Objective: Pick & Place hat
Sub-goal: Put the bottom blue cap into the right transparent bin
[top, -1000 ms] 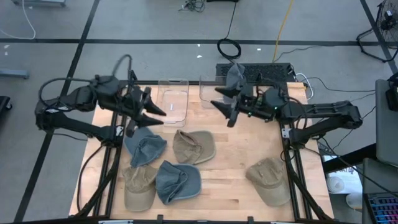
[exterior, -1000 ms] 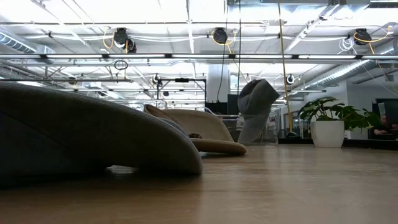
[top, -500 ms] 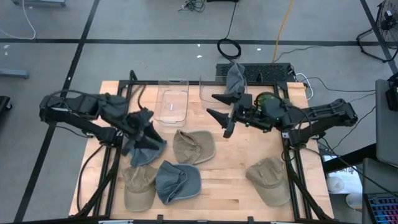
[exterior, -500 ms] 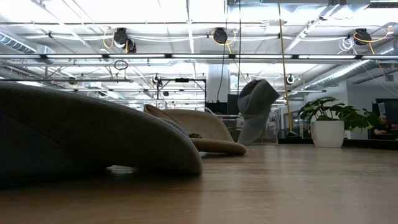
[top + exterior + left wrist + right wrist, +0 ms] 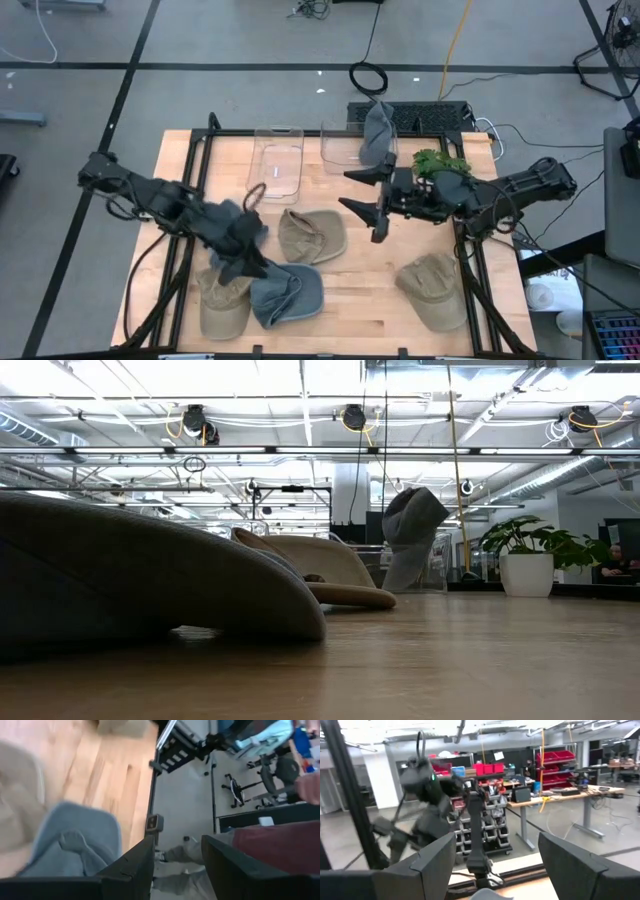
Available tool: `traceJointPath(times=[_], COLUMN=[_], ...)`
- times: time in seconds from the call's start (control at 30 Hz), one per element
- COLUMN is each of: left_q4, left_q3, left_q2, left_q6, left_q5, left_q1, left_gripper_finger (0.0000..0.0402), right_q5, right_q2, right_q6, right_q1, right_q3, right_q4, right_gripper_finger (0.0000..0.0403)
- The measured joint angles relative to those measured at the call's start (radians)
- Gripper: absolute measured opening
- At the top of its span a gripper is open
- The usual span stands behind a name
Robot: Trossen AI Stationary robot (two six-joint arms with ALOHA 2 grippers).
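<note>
Left gripper [image 5: 243, 262] is down low over the caps now, fingers apart w/ nothing between them, tips at the near edge of the blue hat [image 5: 232, 232] and right by the blue cap [image 5: 287, 293]. A sec ago that arm was up by the clear bin [image 5: 277, 166] at the back; it's swung forward and dropped in. Right gripper [image 5: 374, 204] hangs mid-table, jaws spread wide, empty, above bare wood of the table [image 5: 370, 280]; a sec ago it sat further back, near the grey hat [image 5: 377, 130] draped on the 2nd bin [image 5: 338, 140], and has eased forward since.

Hats themselves haven't shifted: tan cap [image 5: 311, 235] centre, tan cap at near left [image 5: 222, 303], another tan hat [image 5: 434, 290] near right, the last well apart from both grippers. Plant [image 5: 440, 162] shows behind the right arm.

Hard to read: left arm covers most of the blue hat from above, so can't tell if fingers touch it. Left wrist view is blurred, blue fabric [image 5: 75, 840], table and floor past the fingers [image 5: 131, 870]. Low view is partly blocked by a big hat brim [image 5: 150, 575] up close; no gripper in it, same as before. Right wrist view looks into the room, left arm [image 5: 427, 810] smeared.
</note>
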Motion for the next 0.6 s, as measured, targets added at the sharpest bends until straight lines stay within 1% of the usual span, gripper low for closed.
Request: traceJointPath(times=[0.17,0.33,0.6], left_q4=[0.005,0.051,0.043], left_q3=[0.000,-0.001,-0.001], left_q2=[0.074,0.147,0.257], left_q6=[-0.152,-0.302,-0.508], left_q5=[-0.012,-0.015,-0.015], left_q1=[-0.056,-0.098,-0.151], left_gripper_finger=[0.0170,0.0170,0.0170], right_q5=[-0.001,-0.001,-0.004], right_q2=[-0.024,-0.044,-0.044], right_q6=[-0.009,-0.019,-0.022], right_q1=[0.027,0.047,0.056], right_q3=[0.000,0.000,0.000], right_q4=[-0.009,-0.012,-0.042], right_gripper_finger=[0.0274,0.0274,0.0275])
